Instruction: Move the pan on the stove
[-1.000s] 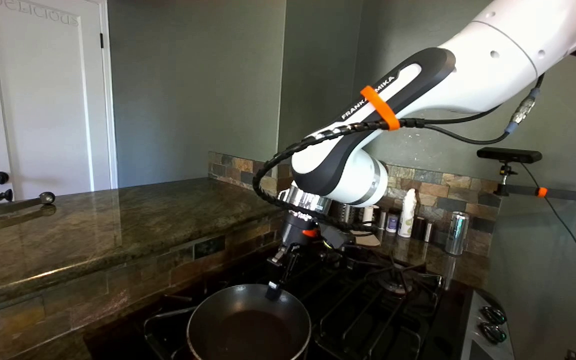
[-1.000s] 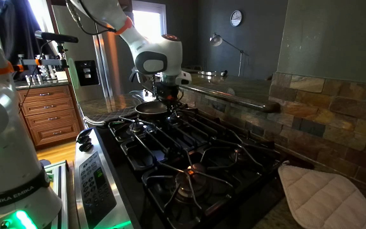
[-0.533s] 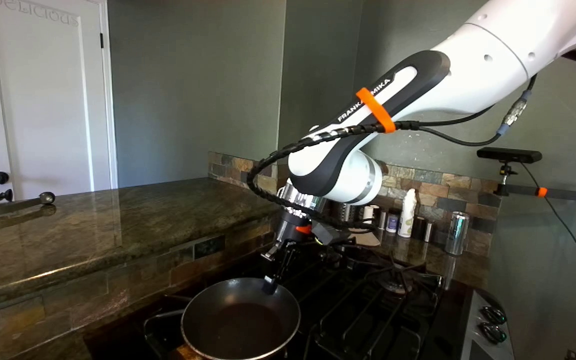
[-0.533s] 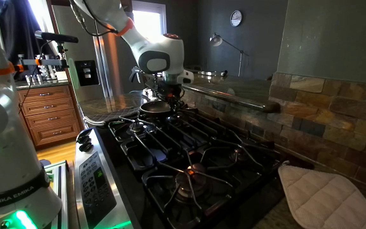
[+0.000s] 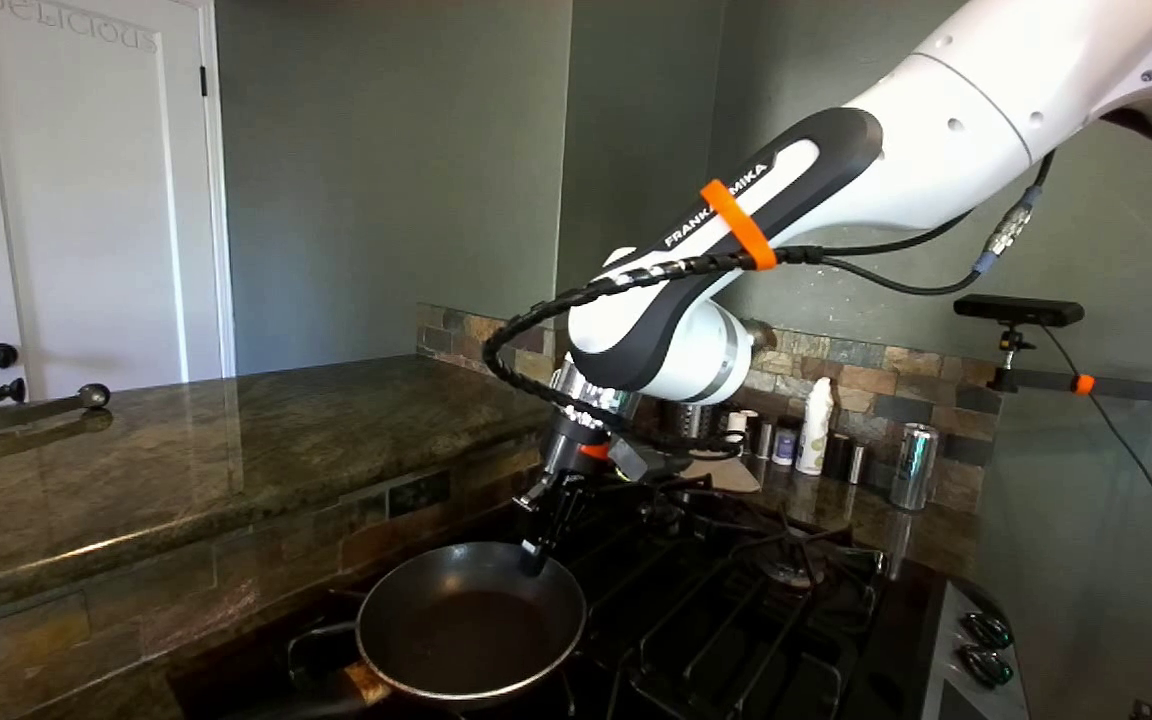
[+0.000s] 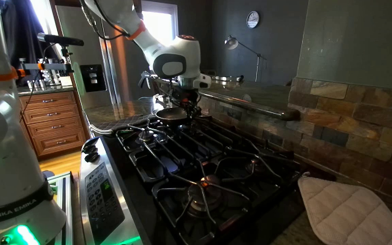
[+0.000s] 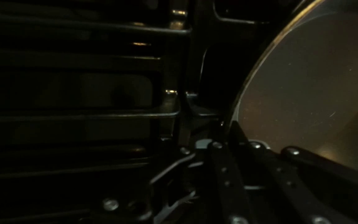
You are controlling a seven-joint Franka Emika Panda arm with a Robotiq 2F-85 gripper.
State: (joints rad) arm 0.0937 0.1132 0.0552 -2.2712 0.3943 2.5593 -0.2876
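The pan [image 5: 476, 640] is a round dark frying pan with a shiny rim. It is at one end of the black stove [image 5: 706, 620], over the grates; whether it touches them I cannot tell. Its handle [image 5: 366, 685] points to the lower left in an exterior view. The pan [image 6: 172, 114] and stove [image 6: 172, 163] show in an exterior view too. My gripper [image 5: 533, 560] is shut on the pan's rim, one finger inside the pan. In the dark wrist view the gripper [image 7: 227, 132] meets the rim of the pan [image 7: 306, 87] beside the stove grates [image 7: 166, 115].
A raised stone counter [image 5: 286, 430] runs along the stove's back, close to the pan and wrist. A white bottle [image 5: 816, 428] and a steel canister [image 5: 914, 468] stand at the far end. A quilted potholder [image 6: 352, 207] and a dark quilted mat [image 6: 128, 123] lie beside the stove.
My gripper and the pan have moved together, left and up in an exterior view and rightward toward the raised counter in an exterior view. The pan's handle has come into view.
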